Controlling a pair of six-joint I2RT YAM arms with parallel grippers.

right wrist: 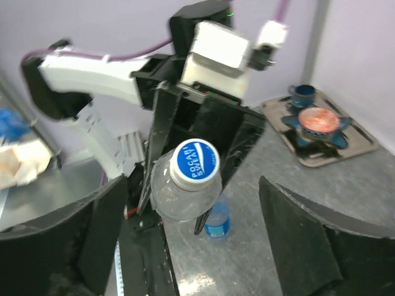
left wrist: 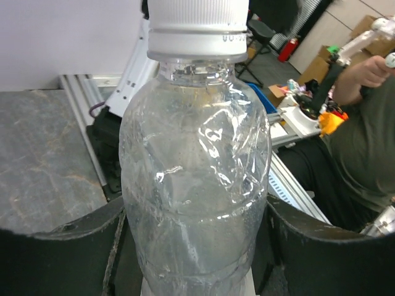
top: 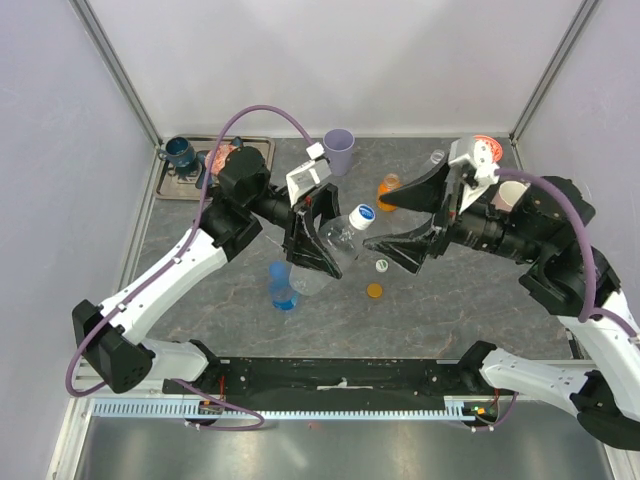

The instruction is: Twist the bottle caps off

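My left gripper (top: 318,250) is shut on a clear bottle (top: 325,258) and holds it tilted above the table, neck toward the right arm. Its body fills the left wrist view (left wrist: 194,179), gripped between both fingers. The white cap with a blue top (top: 362,218) sits on the neck and also shows in the right wrist view (right wrist: 195,162). My right gripper (top: 388,232) is open, its jaws spread wide just right of that cap and not touching it. A blue bottle (top: 283,285) stands below. An orange cap (top: 375,291) and a white-green cap (top: 381,265) lie loose on the table.
An orange bottle (top: 388,188) stands behind my right gripper's upper finger. A lilac cup (top: 338,150) stands at the back. A metal tray (top: 250,160) at the back left holds a blue cup (top: 180,152). A clear bottle neck (top: 437,157) shows by the right arm.
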